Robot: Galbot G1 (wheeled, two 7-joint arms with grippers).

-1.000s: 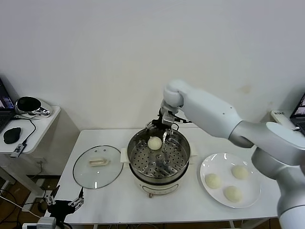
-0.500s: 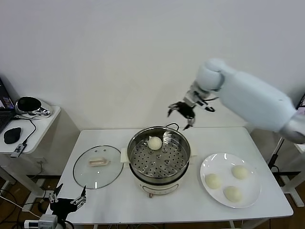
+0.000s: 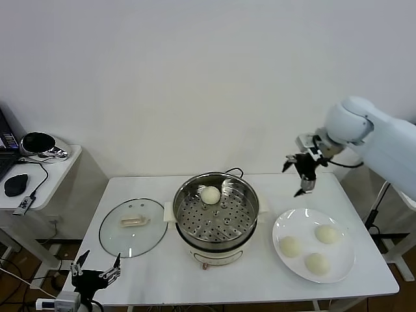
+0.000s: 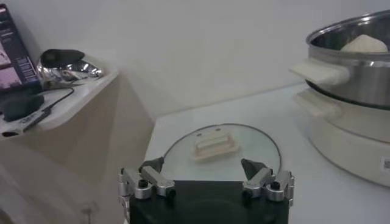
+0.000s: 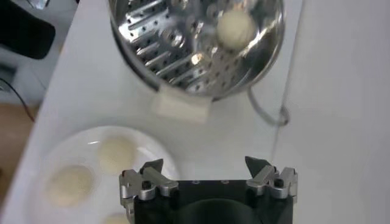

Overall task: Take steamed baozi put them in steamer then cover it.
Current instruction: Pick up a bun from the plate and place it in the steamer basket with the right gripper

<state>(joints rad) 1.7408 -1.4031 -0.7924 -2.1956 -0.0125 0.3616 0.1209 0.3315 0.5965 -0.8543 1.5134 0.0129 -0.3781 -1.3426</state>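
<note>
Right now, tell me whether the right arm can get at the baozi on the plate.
Probably yes: the right pincer hangs open and empty above the table near the plate, and nothing covers its three baozi.

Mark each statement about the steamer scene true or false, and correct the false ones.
1. One baozi lies in the steamer. True.
2. The cover sits on the steamer. False: it lies on the table, on the robot's left of the pot.
3. The plate holds three baozi. True.
4. The right gripper holds a bun. False: it is open and empty, above the table between steamer and plate.
5. The left gripper is open, low at the table's front edge near the cover. True.
</note>
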